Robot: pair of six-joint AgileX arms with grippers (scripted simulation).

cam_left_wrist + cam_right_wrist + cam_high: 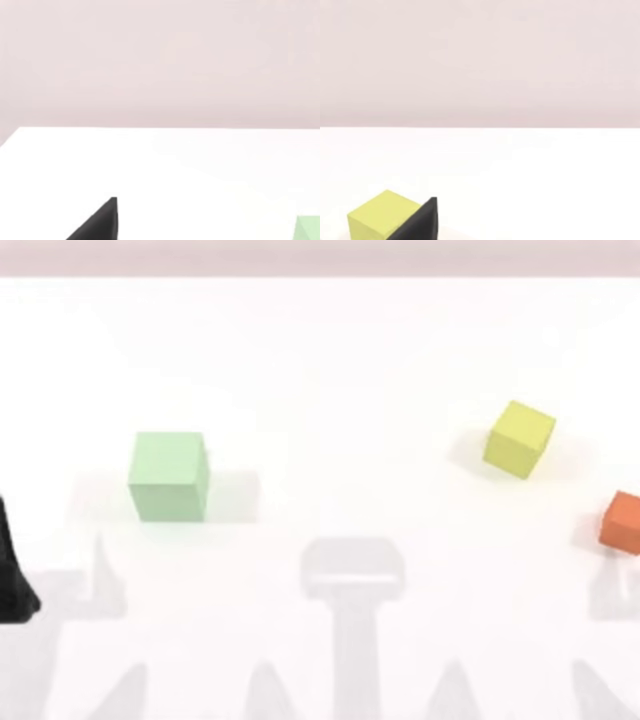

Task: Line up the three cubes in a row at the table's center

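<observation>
The large pale green matte cube (168,476) sits square to the edges of the plain white tabletop (330,390), on its left half. The medium yellow-green matte cube (520,439) stands well apart on the right half, turned at a slant so one corner points toward the near edge. The small orange matte cube (622,522) lies near it at the right border of the top view, partly cut off. No cube has a long axis, and none bears writing. Wide bare tabletop lies between the green and yellow-green cubes. The left gripper (14,570) is at the left border; the right gripper (417,222) is out of the top view. I cannot tell how either arm's jaws stand.
</observation>
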